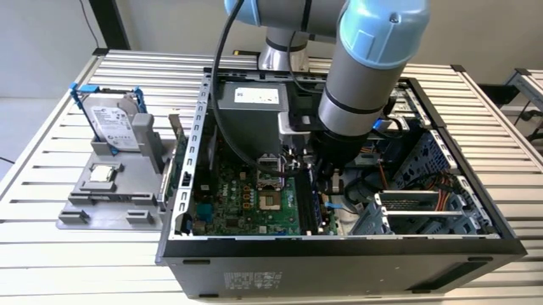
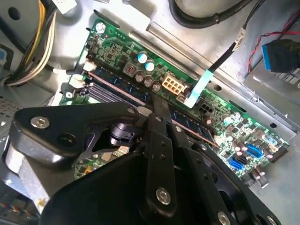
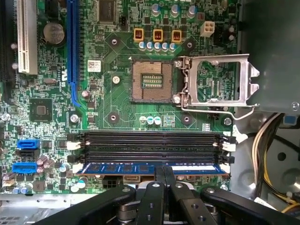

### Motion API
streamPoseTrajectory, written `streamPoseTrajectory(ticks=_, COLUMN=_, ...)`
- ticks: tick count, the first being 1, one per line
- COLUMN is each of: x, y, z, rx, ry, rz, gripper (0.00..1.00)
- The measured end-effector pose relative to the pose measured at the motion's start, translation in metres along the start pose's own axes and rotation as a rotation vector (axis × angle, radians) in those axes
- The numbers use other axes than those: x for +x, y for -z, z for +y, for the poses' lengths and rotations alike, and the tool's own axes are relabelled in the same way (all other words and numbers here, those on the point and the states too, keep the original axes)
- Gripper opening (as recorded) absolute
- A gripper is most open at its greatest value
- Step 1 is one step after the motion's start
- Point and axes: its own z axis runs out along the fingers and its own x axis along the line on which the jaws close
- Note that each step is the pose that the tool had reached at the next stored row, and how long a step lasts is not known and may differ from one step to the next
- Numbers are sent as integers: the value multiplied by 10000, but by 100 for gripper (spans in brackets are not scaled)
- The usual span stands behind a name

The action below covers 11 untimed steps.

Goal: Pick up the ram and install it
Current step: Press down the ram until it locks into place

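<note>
First wrist view, tool (image 3: 164, 174) pinching ram (image 3: 140, 168) top edge, beside memory slots (image 3: 150, 146)

Grey arm (image 1: 352, 82) — light-blue joint caps, black gripper (image 3: 164, 174).

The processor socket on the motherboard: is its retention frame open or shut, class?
Open. In the first wrist view the metal retention frame is swung aside beside the processor socket, whose bare contact pins show.
</note>
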Motion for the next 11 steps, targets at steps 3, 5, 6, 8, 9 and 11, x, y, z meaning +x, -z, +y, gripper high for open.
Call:
streamPoseTrajectory(ticks=3, x=-9, y=103, z=-1, rx=8, ry=-13, rz=-37, gripper=0)
streamPoseTrajectory(ticks=5, x=-11, y=199, z=-1, rx=4, ry=-13, rz=-25, gripper=0)
streamPoseTrajectory(ticks=6, x=-14, y=248, z=-1, rx=4, ry=-13, rz=-24, gripper=0)
streamPoseTrajectory(ticks=8, x=-18, y=339, z=-2, rx=4, ry=-13, rz=-22, gripper=0)
streamPoseTrajectory(ticks=9, x=-20, y=383, z=-2, rx=4, ry=-13, rz=-23, gripper=0)
streamPoseTrajectory(ticks=11, x=-25, y=473, z=-3, rx=4, ry=-13, rz=-22, gripper=0)
